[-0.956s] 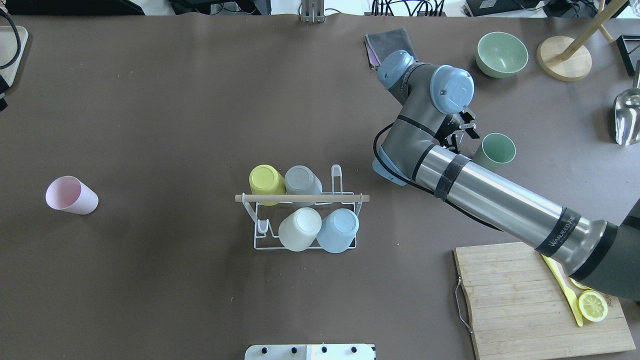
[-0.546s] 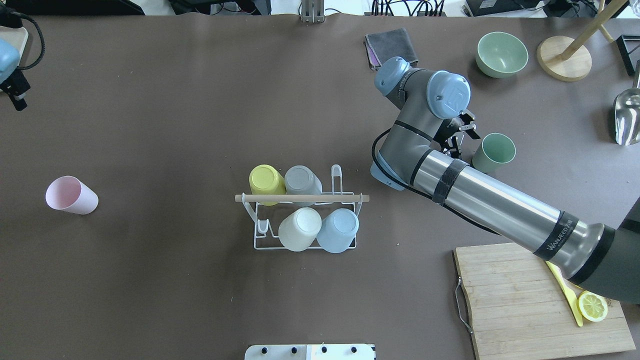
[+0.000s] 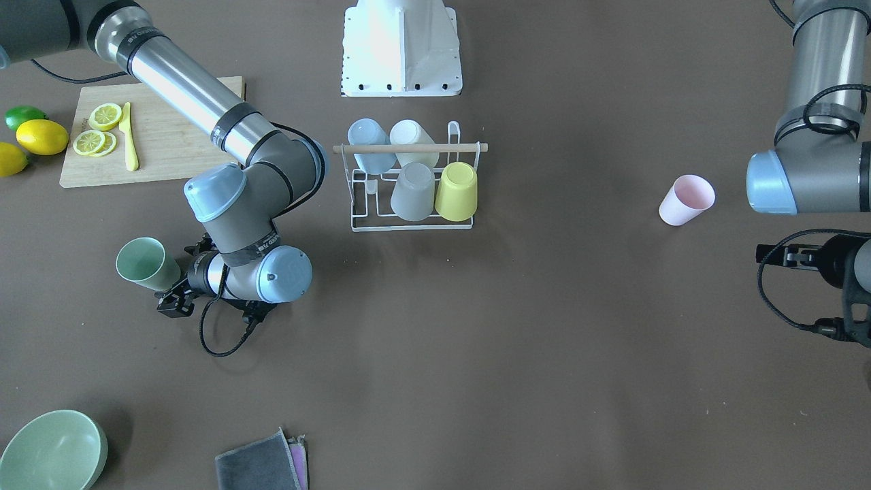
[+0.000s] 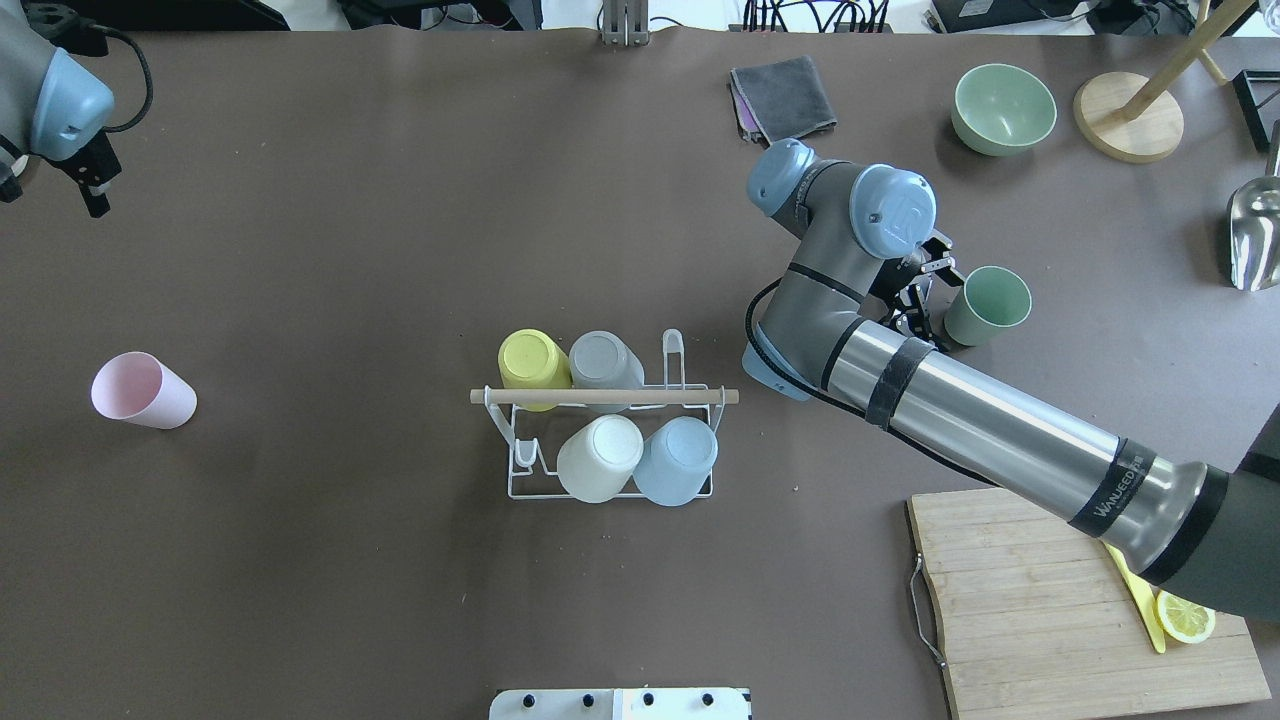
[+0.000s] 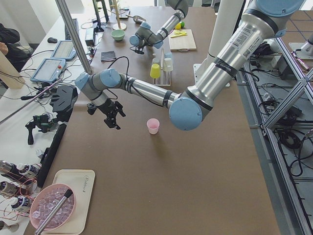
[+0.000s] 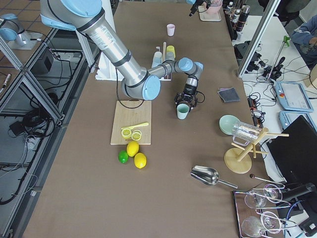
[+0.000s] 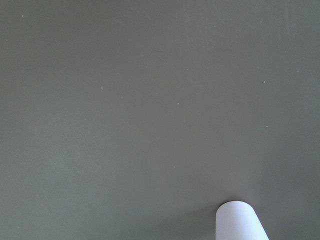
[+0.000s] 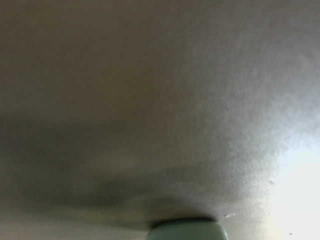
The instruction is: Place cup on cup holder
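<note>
The white wire cup holder (image 4: 605, 397) with a wooden rod stands mid-table and carries yellow, grey, white and blue cups upside down. A green cup (image 4: 988, 305) stands upright to its right. My right gripper (image 4: 935, 295) is open and low at the table, its fingers on either side of the green cup's lower part; the right wrist view shows only the cup's base (image 8: 187, 231). A pink cup (image 4: 143, 390) stands upright far to the left. My left gripper (image 4: 92, 190) hovers open beyond it, with nothing in it. The left wrist view catches the pink cup (image 7: 240, 222) at its bottom edge.
A wooden cutting board (image 4: 1010, 600) with lemon slices and a yellow knife lies at the near right. A green bowl (image 4: 1003, 108), a folded grey cloth (image 4: 785, 95), a wooden stand (image 4: 1128, 115) and a metal scoop (image 4: 1255, 235) sit along the far right.
My right gripper has barely moved and is still at the green cup. The left arm has come into view at the far left and moved inward.
</note>
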You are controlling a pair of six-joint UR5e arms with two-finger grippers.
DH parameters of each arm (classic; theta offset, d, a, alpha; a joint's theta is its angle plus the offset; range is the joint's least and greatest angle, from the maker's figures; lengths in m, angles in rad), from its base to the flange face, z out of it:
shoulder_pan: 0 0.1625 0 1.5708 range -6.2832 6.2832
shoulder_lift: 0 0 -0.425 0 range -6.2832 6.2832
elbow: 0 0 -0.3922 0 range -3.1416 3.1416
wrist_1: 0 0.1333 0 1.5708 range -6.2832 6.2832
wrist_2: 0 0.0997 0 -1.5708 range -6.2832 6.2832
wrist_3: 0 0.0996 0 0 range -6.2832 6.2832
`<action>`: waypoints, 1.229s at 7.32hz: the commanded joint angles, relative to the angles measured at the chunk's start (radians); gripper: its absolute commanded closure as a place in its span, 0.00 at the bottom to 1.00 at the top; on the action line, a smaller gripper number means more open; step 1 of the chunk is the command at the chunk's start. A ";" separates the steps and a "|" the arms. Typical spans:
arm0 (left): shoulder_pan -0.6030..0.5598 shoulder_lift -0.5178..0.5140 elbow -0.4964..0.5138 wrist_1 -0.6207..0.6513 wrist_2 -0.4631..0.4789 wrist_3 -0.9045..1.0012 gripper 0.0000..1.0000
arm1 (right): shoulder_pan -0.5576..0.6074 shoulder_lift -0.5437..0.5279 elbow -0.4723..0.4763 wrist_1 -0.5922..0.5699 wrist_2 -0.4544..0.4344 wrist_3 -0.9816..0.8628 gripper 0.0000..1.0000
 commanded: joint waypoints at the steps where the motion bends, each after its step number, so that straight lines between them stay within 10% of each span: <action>1: 0.056 0.000 0.004 0.007 -0.023 -0.084 0.02 | -0.003 -0.017 0.000 0.000 -0.018 -0.024 0.00; 9: 0.125 -0.008 0.094 0.007 -0.048 -0.086 0.02 | 0.014 -0.049 0.011 0.005 -0.034 -0.072 0.00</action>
